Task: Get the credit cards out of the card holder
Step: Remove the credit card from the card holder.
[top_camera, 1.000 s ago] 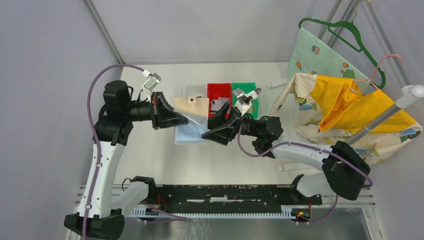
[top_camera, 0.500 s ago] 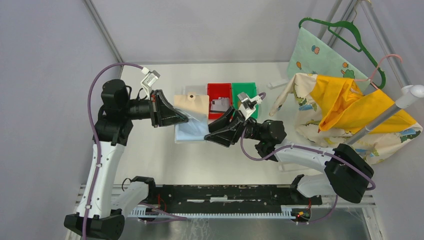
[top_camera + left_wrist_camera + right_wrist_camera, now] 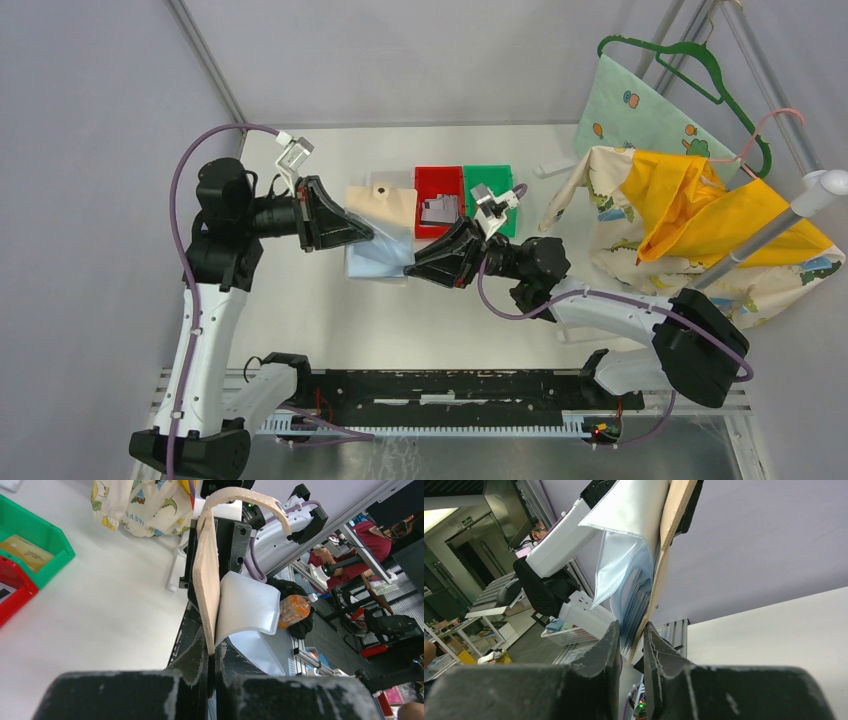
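Note:
The beige card holder [image 3: 385, 208] hangs in the air over the bins, its snap tab curling over the top. My left gripper [image 3: 368, 238] is shut on its cover edge; the left wrist view shows the cover [image 3: 206, 580] pinched upright between that gripper's [image 3: 214, 647] jaws. The clear sleeves [image 3: 378, 262] fan out below. My right gripper [image 3: 408, 268] comes in from the right. In the right wrist view, that gripper's [image 3: 630, 640] jaws press on the sleeves [image 3: 624, 555] and the cover [image 3: 674, 510]. A silvery-grey credit card [image 3: 437, 208] lies in the red bin [image 3: 438, 180]. A gold-tan card [image 3: 27, 552] lies in the green bin [image 3: 50, 542].
A white bin [image 3: 392, 178] sits left of the red one, partly under the holder. A heap of printed and yellow cloth [image 3: 690, 220] fills the right side, with a green hanger [image 3: 690, 60] and a slanted rail [image 3: 790, 210] above it.
My right gripper has barely moved, and its jaws have narrowed onto the sleeves. The left gripper keeps its hold and has shifted slightly.

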Controlling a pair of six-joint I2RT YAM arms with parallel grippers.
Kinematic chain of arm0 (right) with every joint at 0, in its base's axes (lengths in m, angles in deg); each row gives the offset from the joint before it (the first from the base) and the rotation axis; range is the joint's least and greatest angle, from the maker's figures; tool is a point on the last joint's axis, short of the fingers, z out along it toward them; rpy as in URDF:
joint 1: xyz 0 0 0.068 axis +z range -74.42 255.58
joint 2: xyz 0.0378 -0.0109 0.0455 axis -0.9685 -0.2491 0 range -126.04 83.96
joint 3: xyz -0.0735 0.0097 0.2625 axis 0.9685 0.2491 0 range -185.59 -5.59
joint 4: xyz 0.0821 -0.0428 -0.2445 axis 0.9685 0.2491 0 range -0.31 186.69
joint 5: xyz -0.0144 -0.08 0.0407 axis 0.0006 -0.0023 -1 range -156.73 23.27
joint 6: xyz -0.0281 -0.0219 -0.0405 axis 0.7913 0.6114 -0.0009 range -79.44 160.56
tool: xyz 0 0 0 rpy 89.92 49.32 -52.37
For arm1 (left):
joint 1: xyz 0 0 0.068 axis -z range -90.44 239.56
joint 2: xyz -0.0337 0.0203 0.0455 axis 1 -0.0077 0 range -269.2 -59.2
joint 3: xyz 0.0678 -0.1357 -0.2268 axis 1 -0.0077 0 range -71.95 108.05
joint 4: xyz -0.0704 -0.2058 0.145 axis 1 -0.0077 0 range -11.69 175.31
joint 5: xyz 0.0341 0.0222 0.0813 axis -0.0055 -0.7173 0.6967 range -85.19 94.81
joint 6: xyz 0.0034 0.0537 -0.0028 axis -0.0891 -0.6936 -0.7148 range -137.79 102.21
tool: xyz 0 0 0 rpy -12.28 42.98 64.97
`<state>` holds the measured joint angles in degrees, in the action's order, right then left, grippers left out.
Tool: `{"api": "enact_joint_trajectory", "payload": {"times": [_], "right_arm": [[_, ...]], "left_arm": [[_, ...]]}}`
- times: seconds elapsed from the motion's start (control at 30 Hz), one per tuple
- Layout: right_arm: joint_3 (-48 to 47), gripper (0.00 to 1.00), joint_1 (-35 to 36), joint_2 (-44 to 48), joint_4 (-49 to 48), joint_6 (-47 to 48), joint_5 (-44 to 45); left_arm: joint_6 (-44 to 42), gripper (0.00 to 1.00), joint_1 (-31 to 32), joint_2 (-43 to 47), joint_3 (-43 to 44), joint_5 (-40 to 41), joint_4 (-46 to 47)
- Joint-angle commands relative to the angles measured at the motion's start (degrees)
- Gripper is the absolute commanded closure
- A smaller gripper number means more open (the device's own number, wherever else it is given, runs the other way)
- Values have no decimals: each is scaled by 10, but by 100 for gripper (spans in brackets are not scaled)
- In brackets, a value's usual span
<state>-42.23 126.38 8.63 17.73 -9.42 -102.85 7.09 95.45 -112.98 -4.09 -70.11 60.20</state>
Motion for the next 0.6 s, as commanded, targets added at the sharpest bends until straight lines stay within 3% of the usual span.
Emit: {"api": "enact_joint_trajectory", "payload": {"times": [0.0,0.33,0.43,0.57], "right_arm": [[-56,82,13,1,22,31,12],[-95,76,20,-19,29,37,59],[-102,69,21,-26,35,32,92],[-107,69,21,-35,40,13,140]], "left_arm": [[31,98,0,6,20,19,35],[32,98,0,8,16,16,35],[31,98,0,11,14,15,35],[26,98,0,15,8,16,35]]}}
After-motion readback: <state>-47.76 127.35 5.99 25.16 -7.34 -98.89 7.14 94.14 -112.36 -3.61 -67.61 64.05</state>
